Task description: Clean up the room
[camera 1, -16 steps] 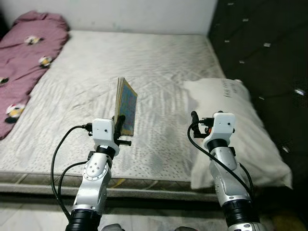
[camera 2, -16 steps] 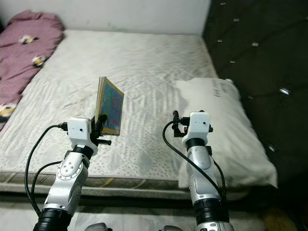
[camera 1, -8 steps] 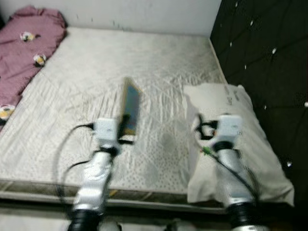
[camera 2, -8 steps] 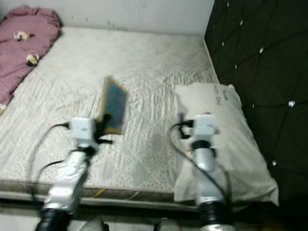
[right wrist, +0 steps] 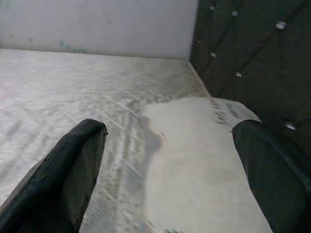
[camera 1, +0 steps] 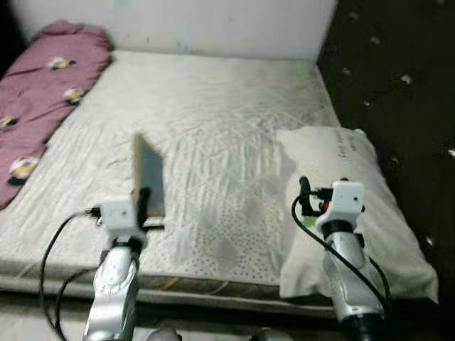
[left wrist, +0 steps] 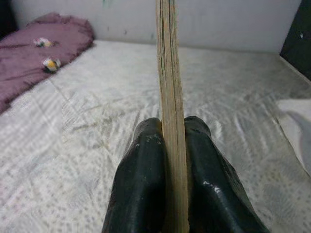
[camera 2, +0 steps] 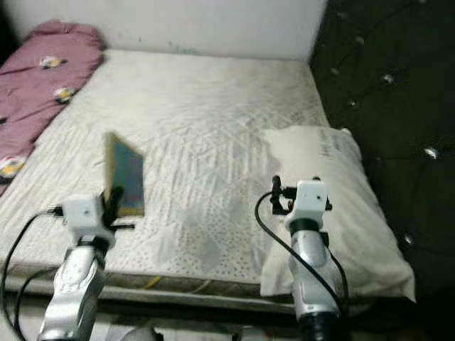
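Our left end effector (left wrist: 167,170) pinches the stiff, light book (camera 1: 148,175) upright by its lower edge; our right end effector (right wrist: 170,165) gapes empty.

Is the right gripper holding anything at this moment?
No, the right gripper is open, its fingers spread wide with just the pillow beyond them.

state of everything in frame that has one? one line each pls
book: upright on edge, lifted above the bed, clamped in the left gripper
left gripper: shut on the book
right gripper: open, holding nothing, over the pillow's near end
pillow: lying flat on the bed, by the dark headboard
blanket: bunched along the bed's left edge
bed sheet: spread out, wrinkled
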Motion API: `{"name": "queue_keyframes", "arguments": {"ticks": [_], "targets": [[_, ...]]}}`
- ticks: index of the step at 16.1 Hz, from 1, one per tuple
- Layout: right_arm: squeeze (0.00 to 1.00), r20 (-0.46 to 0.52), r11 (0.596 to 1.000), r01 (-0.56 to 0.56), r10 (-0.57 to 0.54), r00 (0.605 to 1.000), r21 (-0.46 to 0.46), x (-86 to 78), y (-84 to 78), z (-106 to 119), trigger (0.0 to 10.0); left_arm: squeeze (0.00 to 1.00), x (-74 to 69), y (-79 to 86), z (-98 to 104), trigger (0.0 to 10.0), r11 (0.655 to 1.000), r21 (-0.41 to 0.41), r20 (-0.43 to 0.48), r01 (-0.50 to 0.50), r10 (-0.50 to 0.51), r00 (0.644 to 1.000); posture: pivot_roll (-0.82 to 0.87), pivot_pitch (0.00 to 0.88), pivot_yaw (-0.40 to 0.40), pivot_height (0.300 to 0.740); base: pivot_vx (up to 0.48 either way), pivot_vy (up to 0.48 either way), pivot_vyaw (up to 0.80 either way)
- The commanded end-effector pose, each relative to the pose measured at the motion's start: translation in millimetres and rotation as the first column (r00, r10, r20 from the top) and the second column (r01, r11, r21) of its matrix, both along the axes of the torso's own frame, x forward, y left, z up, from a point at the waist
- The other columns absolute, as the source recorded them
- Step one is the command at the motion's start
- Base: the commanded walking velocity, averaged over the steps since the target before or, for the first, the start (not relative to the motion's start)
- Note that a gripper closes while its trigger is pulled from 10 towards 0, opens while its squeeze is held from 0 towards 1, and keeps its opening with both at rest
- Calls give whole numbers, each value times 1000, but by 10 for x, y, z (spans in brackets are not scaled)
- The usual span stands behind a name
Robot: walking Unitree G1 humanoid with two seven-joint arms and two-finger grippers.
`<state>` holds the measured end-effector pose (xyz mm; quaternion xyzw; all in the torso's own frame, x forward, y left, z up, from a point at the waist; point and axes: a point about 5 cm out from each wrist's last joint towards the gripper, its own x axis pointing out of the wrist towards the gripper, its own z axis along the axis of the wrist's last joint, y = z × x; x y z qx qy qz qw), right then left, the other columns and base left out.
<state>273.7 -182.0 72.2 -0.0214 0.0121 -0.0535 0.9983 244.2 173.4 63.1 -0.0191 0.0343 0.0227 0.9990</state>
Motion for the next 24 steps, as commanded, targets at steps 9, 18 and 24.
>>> {"name": "queue_keyframes", "arguments": {"ticks": [9, 18, 24], "targets": [[0, 32, 999, -52, 52, 998, 4, 52, 160, 79, 10000, 0, 153, -145, 244, 10000, 994, 5, 95, 107, -107, 990, -42, 18, -3, 740, 0, 0, -800], [0, 55, 992, -122, 120, 991, 36, 123, 292, 151, 10000, 0, 245, -207, 231, 10000, 986, -136, 65, 96, -87, 994, -51, 41, -7, 740, 0, 0, -173], [0, 45, 990, -136, 134, 990, 36, 117, 303, 138, 10000, 0, 229, -229, 215, 10000, 984, -142, 43, 107, -101, 994, -51, 48, -15, 700, 0, 0, 0]]}}
